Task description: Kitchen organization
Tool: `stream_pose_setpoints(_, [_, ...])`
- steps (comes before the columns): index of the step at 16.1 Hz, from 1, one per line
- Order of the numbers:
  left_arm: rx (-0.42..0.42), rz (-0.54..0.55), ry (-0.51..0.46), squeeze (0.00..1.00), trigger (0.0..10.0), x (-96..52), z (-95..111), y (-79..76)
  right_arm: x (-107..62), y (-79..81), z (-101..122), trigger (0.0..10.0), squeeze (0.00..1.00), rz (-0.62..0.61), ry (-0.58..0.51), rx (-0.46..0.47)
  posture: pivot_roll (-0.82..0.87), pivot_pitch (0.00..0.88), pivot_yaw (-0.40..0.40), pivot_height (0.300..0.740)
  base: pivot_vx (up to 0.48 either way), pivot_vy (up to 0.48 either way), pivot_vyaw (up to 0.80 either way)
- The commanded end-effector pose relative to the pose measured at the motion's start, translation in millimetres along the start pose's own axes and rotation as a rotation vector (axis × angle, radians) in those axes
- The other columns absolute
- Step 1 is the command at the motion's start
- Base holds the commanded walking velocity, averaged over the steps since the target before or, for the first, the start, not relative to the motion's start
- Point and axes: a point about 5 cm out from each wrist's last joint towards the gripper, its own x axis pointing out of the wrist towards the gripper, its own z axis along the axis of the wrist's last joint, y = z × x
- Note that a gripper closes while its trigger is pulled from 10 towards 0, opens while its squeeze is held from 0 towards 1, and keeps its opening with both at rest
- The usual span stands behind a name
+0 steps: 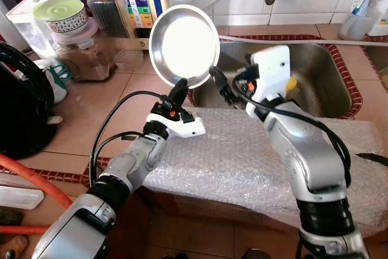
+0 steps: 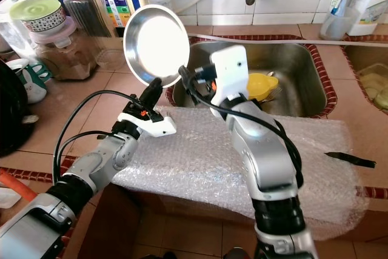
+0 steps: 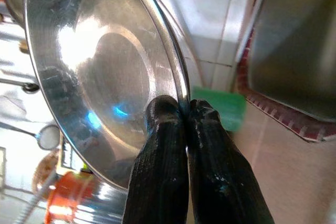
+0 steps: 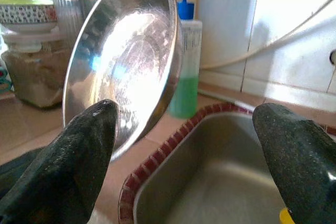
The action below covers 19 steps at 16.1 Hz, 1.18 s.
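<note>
Above the sink (image 1: 315, 77), left claw (image 3: 185, 109) pinches the steel plate (image 1: 184, 44) rim; right claw (image 4: 184, 129) gapes.

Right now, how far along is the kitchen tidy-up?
Done: the steel plate is off the counter, pinched by its rim in the left pincer and held upright beside the sink.
In hand: the right pincer is open beside the plate, one finger near its rim, possibly for a handover.
Left: the plate has no resting spot yet; a yellow item sits in the sink.
</note>
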Motion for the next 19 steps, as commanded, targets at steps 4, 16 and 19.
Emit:
stream_pose_setpoints(4, [0.018,0.05,-0.039,0.0,10.0,0.0,4,9.6,22.0,0.3,12,10.0,0.0,-0.03,-0.049,-0.003,-0.33,0.119,0.149,0.74,0.0,0.0,0.0])
stream_pose_setpoints(16, [0.011,0.03,-0.045,0.0,10.0,-5.1,12,0.6,63.9,5.9,1,0.0,0.0,-0.026,-0.001,-0.001,-0.33,0.12,0.14,0.74,0.0,0.0,0.0])
stream_pose_setpoints(19, [0.01,0.028,-0.044,0.0,10.0,-5.1,13,-0.4,65.7,14.4,-6,0.0,0.0,0.014,0.024,-0.005,-0.33,0.119,0.138,0.74,0.0,0.0,0.0])
